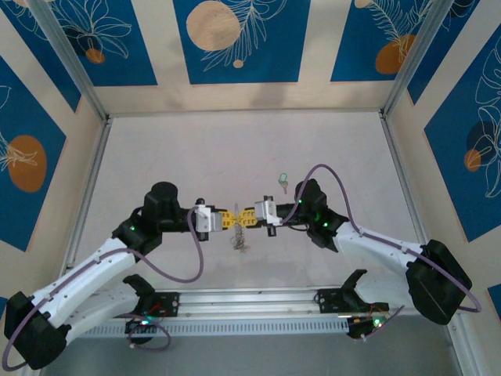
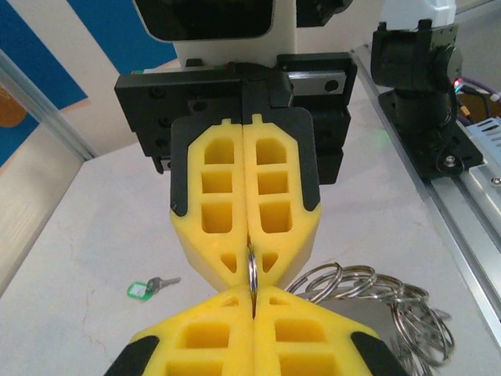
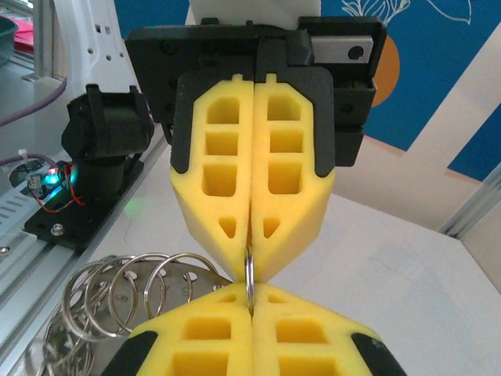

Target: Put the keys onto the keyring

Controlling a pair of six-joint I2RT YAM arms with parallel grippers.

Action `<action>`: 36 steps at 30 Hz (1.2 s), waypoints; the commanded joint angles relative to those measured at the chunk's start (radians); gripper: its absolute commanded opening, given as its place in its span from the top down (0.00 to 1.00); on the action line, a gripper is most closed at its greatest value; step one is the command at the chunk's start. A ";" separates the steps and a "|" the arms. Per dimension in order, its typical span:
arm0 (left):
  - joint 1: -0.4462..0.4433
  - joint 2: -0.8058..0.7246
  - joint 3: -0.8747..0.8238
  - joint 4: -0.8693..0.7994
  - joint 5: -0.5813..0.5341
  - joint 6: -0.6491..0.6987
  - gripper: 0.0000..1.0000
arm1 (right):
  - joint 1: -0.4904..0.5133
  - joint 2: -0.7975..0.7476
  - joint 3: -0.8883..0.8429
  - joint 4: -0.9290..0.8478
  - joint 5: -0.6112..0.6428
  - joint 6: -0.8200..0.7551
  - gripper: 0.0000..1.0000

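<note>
My left gripper (image 1: 232, 220) and right gripper (image 1: 244, 218) meet tip to tip above the middle of the table. Both are shut on the same small silver keyring (image 2: 252, 270), which shows edge-on between the yellow fingertips. In the right wrist view the keyring (image 3: 249, 270) is pinched the same way, between my right gripper (image 3: 250, 296) and the left one facing it. A bunch of further silver rings (image 2: 376, 301) on a holed metal plate (image 3: 184, 270) hangs beside and below the grip. The key (image 1: 283, 182), silver with a pale green head, lies alone on the table behind the right gripper; in the left wrist view the key (image 2: 149, 287) lies to the left.
The aluminium rail (image 1: 250, 301) with both arm bases runs along the near edge. Metal frame posts and patterned walls (image 1: 235, 39) bound the pale tabletop (image 1: 235, 149) at the back and sides.
</note>
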 commanded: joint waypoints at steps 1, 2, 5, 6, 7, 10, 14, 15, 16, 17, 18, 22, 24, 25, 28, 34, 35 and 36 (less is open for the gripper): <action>-0.020 -0.019 0.022 -0.051 -0.061 0.037 1.00 | 0.018 -0.003 0.043 -0.008 0.059 -0.039 0.91; -0.022 -0.019 0.032 -0.075 -0.084 0.053 1.00 | 0.020 -0.006 0.044 -0.023 0.086 -0.045 0.84; -0.039 -0.007 0.077 -0.181 -0.153 0.099 1.00 | 0.021 -0.008 0.058 -0.077 0.136 -0.064 0.78; -0.048 0.001 0.093 -0.208 -0.181 0.105 1.00 | 0.024 -0.008 0.070 -0.110 0.147 -0.075 0.77; -0.054 0.008 0.103 -0.229 -0.203 0.109 1.00 | 0.030 -0.006 0.085 -0.142 0.162 -0.090 0.76; -0.069 0.035 0.136 -0.268 -0.253 0.111 1.00 | 0.062 0.012 0.116 -0.212 0.237 -0.140 0.76; -0.074 0.050 0.161 -0.290 -0.273 0.109 1.00 | 0.079 0.041 0.134 -0.233 0.292 -0.156 0.81; -0.075 0.051 0.164 -0.296 -0.271 0.114 1.00 | 0.082 0.044 0.137 -0.238 0.301 -0.153 0.84; -0.076 0.053 0.167 -0.302 -0.268 0.120 1.00 | 0.082 0.048 0.137 -0.239 0.305 -0.153 0.85; -0.078 0.052 0.169 -0.307 -0.265 0.124 1.00 | 0.085 0.050 0.138 -0.239 0.309 -0.157 0.86; -0.078 0.052 0.170 -0.309 -0.263 0.123 1.00 | 0.087 0.052 0.139 -0.243 0.311 -0.164 0.87; -0.079 0.048 0.172 -0.300 -0.238 0.121 1.00 | 0.093 0.052 0.142 -0.260 0.316 -0.161 0.85; -0.078 0.046 0.170 -0.298 -0.222 0.126 1.00 | 0.092 0.053 0.137 -0.257 0.301 -0.157 0.82; -0.079 0.044 0.169 -0.297 -0.214 0.126 1.00 | 0.094 0.052 0.137 -0.260 0.298 -0.156 0.81; -0.078 0.042 0.166 -0.291 -0.203 0.127 1.00 | 0.096 0.043 0.139 -0.273 0.301 -0.152 0.92; -0.079 0.013 0.144 -0.258 -0.211 0.101 0.78 | 0.086 0.003 0.116 -0.256 0.274 -0.145 1.00; -0.078 0.006 0.139 -0.261 -0.211 0.104 0.71 | 0.079 -0.008 0.099 -0.225 0.257 -0.128 1.00; -0.078 -0.002 0.136 -0.270 -0.208 0.110 0.70 | 0.070 -0.019 0.080 -0.191 0.235 -0.111 1.00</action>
